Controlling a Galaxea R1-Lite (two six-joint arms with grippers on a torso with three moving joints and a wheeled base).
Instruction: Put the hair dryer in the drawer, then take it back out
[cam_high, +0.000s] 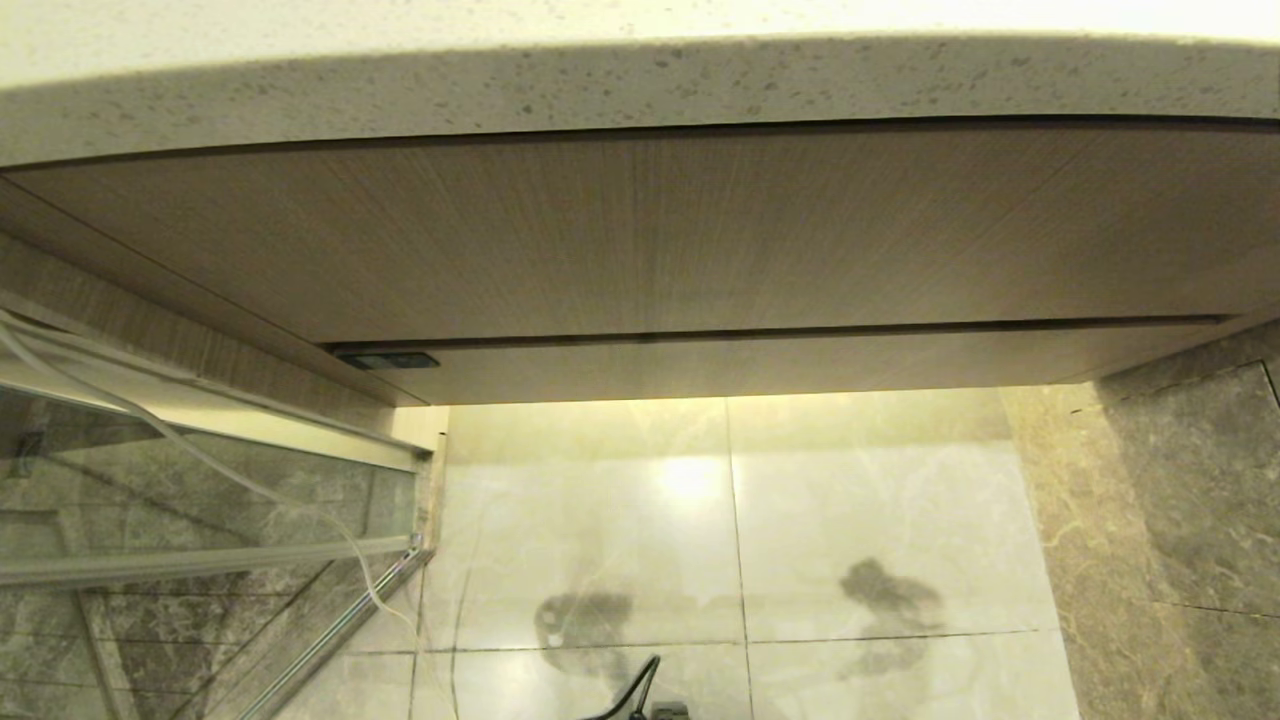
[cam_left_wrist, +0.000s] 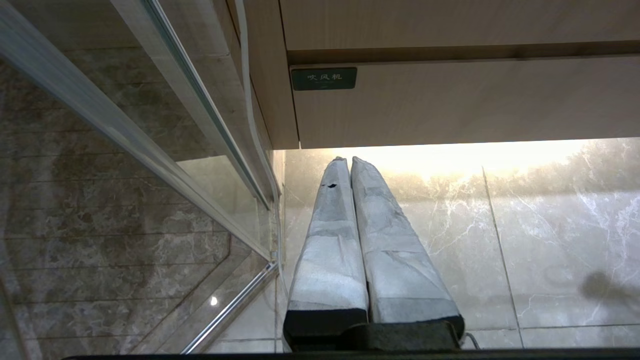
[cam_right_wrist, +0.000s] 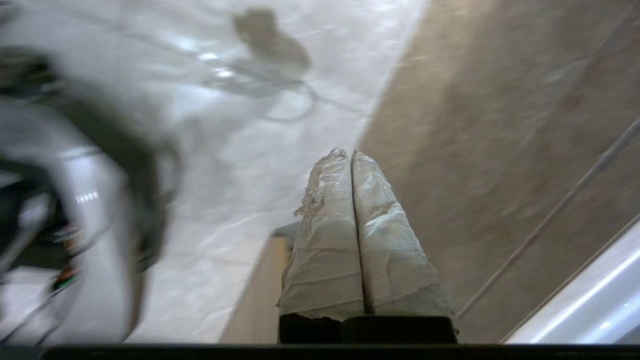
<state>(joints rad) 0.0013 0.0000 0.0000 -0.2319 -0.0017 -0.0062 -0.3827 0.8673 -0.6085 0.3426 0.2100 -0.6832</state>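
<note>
Two grippers, both shown only in wrist views; neither arm appears in head view.
Glass panel (cam_high: 200, 500): far left, metal-framed, w/ thin white cord (cam_high: 180, 440) draped across it down toward the floor.
Left gripper (cam_left_wrist: 345, 161): fingers (cam_left_wrist: 330, 235) wrapped in pale tape, pressed together, nothing between them. Hangs low, near the left end of the cabinet, tips aimed at the lit floor below the drawer front.
Label plate (cam_left_wrist: 324, 78): small dark plate w/ white characters, at left end of the drawer front; also seen in head view (cam_high: 385, 360).
Drawer (cam_high: 780, 365): narrow wood-grain front, lowest strip of the cabinet, pushed in flush. Interior hidden.
Upper panel (cam_high: 640, 240): taller wood-grain face above the drawer, under the speckled countertop (cam_high: 640, 90).
Floor (cam_high: 850, 500): pale glossy marble tile, bright glare spot under the cabinet, two dark shadows nearer the robot.
Hair dryer: cannot tell where it is; not identifiable in any view.
Right gripper (cam_right_wrist: 348, 152): taped fingers (cam_right_wrist: 385, 235) pressed together, empty. Points down at the floor, beside a brown tiled wall (cam_high: 1180, 520) on the right. View blurred; blurred white and black shape at its side, unidentifiable.
</note>
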